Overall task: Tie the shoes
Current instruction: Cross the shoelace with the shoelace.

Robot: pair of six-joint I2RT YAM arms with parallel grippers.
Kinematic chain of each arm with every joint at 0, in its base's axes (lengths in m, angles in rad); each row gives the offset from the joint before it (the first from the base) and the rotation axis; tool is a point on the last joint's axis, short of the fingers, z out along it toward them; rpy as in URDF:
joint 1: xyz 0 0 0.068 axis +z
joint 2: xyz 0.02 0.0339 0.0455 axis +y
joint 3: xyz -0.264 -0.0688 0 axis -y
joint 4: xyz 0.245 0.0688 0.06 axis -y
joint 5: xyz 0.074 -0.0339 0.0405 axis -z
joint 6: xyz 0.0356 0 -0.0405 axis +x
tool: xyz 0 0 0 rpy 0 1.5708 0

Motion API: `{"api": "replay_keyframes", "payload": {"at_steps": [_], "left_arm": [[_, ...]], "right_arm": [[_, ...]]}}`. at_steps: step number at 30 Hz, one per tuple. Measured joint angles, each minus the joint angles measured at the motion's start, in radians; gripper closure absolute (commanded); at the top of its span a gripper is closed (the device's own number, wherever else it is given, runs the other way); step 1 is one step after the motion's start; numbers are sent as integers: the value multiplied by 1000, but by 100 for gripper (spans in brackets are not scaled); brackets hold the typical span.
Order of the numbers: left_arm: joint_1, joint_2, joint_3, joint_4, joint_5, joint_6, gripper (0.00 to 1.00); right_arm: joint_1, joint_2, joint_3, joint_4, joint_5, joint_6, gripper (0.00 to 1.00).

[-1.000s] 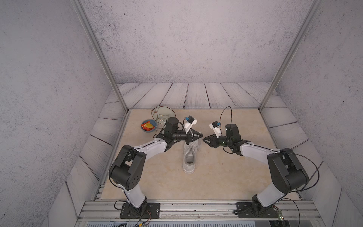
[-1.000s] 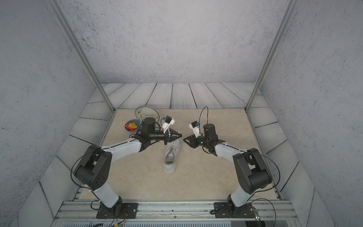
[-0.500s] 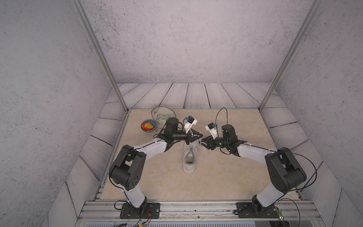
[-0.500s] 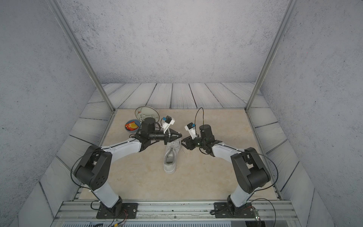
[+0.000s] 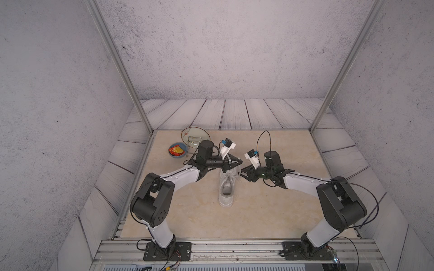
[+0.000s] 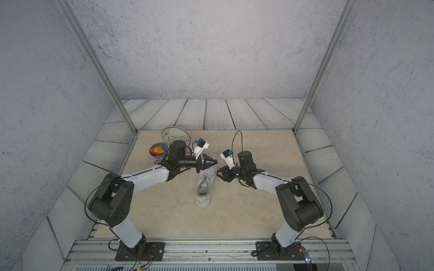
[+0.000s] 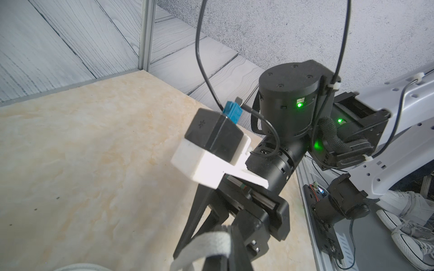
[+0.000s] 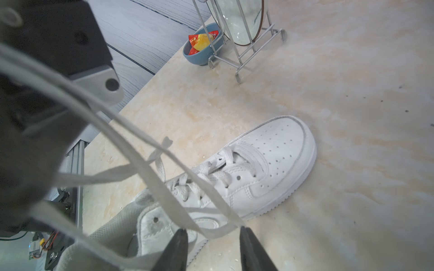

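Observation:
A white sneaker point(image 5: 226, 187) point(image 6: 203, 190) lies mid-table in both top views, toe pointing away from the arm bases. My left gripper point(image 5: 240, 162) point(image 6: 215, 162) hovers above its laced part and is shut on a loop of white lace point(image 7: 204, 244); its fingertips point(image 7: 226, 254) pinch that loop. The right gripper point(image 5: 243, 173) point(image 6: 219, 174) faces it from the right, jaws open. In the right wrist view the shoe point(image 8: 263, 164) lies below, and a strand of lace point(image 8: 211, 231) hangs across the gap at the open right gripper point(image 8: 212, 238).
A blue bowl point(image 5: 177, 150) point(image 8: 202, 50) with red and yellow packets sits at the back left. Beside it a glass plate stands in a wire rack point(image 5: 195, 137) point(image 8: 246, 47). Other sneakers point(image 7: 411, 225) lie outside the cell.
My right gripper has moved slightly toward the arm bases, and its jaws have opened a little. The left arm has held still with the lace.

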Motion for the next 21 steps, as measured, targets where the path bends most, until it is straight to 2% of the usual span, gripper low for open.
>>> {"api": "replay_keyframes", "payload": {"at_steps": [8,21], "left_arm": [[1,10,0,-1,0,0,100],[5,11,0,-8,-1,0,100]], "right_arm": [[17,0,17,-10,7,-4,58],[25,0,58,-22,56,-12,77]]}}
